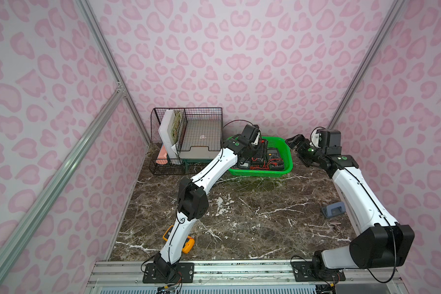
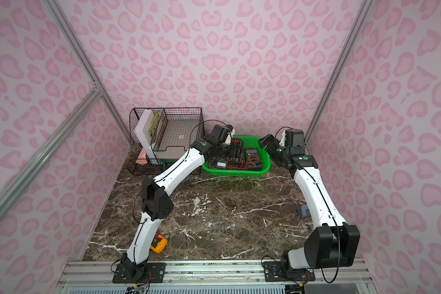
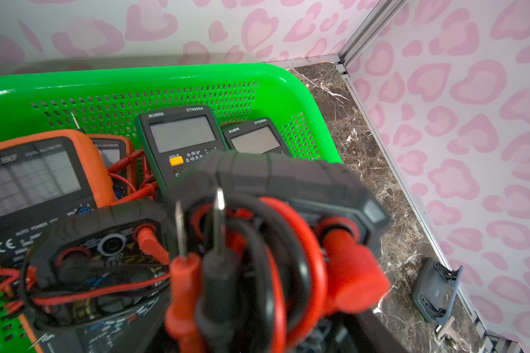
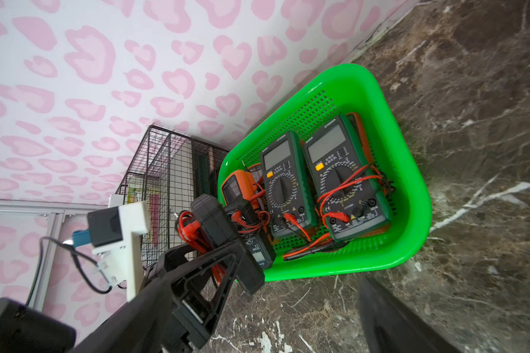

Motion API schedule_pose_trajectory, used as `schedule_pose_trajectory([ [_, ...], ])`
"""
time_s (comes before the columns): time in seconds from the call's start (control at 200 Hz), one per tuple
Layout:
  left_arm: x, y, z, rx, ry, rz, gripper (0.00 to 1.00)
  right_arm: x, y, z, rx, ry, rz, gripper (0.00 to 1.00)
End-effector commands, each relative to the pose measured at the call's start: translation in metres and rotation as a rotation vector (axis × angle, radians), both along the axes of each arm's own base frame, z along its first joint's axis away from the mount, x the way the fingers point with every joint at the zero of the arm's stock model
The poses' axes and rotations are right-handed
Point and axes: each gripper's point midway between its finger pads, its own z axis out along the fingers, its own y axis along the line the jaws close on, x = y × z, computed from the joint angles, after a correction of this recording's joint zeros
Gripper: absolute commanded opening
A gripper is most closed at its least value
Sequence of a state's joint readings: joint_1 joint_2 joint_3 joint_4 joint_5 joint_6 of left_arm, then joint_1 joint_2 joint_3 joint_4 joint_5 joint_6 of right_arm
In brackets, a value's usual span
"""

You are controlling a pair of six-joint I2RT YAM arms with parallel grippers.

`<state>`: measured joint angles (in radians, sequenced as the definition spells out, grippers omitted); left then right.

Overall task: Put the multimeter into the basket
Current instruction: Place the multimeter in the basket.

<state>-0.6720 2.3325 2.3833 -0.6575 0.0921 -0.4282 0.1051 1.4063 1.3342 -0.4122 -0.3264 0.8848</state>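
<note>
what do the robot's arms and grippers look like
The left arm and right arm have white rounded shells, bulky black joints and a thin black cable along each shell. A green dot marks each wrist. The left gripper and right gripper are black; the left one's finger has triangular cut-outs. A white bracket sits behind each gripper.

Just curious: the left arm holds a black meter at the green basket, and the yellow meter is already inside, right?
No: both top views show the yellow meter on the table by the base of the left arm, outside the basket. The left gripper does hold the black meter.
</note>
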Motion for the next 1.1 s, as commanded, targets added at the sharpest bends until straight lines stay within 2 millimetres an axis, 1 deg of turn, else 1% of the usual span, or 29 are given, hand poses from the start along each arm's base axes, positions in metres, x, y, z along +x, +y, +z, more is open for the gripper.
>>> schedule_pose_trajectory([
  [0.0,0.006,-0.005,0.010,-0.029,-0.038,-0.001,0.00,-0.010,-0.006,-0.017,-0.047,0.014,0.012,0.99],
  [0.095,0.007,-0.005,0.014,-0.026,-0.055,-0.007,0.00,-0.021,-0.014,-0.026,-0.086,0.008,0.015,0.99],
  [0.125,0.008,-0.004,0.014,-0.024,-0.056,-0.004,0.00,-0.026,-0.017,-0.032,-0.095,0.016,0.014,0.99],
  [0.245,0.009,-0.004,0.005,-0.007,-0.047,0.003,0.00,-0.037,-0.022,-0.042,-0.123,0.017,0.027,0.99],
  [0.3,0.011,-0.004,0.001,-0.001,-0.047,0.004,0.00,-0.041,-0.023,-0.045,-0.140,0.011,0.033,0.99],
  [0.395,0.015,-0.006,-0.005,-0.004,-0.050,0.006,0.00,-0.046,-0.025,-0.054,-0.163,0.016,0.042,0.99],
  [0.475,0.021,-0.010,-0.008,-0.016,-0.063,0.019,0.00,-0.050,-0.025,-0.065,-0.174,0.027,0.052,0.99],
  [0.675,0.039,-0.014,-0.007,-0.035,-0.116,0.048,0.00,-0.064,-0.022,-0.093,-0.173,0.080,0.081,0.99],
  [0.755,0.045,-0.015,-0.007,-0.043,-0.128,0.059,0.00,-0.068,-0.021,-0.101,-0.170,0.092,0.084,0.99],
  [0.85,0.053,-0.011,-0.013,-0.041,-0.137,0.089,0.00,-0.072,-0.021,-0.107,-0.171,0.104,0.088,0.99],
  [0.94,0.063,-0.007,-0.017,-0.047,-0.148,0.117,0.06,-0.074,-0.021,-0.109,-0.174,0.110,0.091,0.99],
  [0.995,0.069,-0.004,-0.019,-0.054,-0.153,0.135,0.14,-0.074,-0.022,-0.109,-0.176,0.112,0.090,0.99],
  [1.06,0.074,-0.003,-0.021,-0.062,-0.156,0.147,0.30,-0.077,-0.022,-0.109,-0.182,0.116,0.092,0.99],
  [1.095,0.076,-0.003,-0.022,-0.071,-0.152,0.152,0.41,-0.078,-0.023,-0.110,-0.184,0.117,0.089,0.99],
])
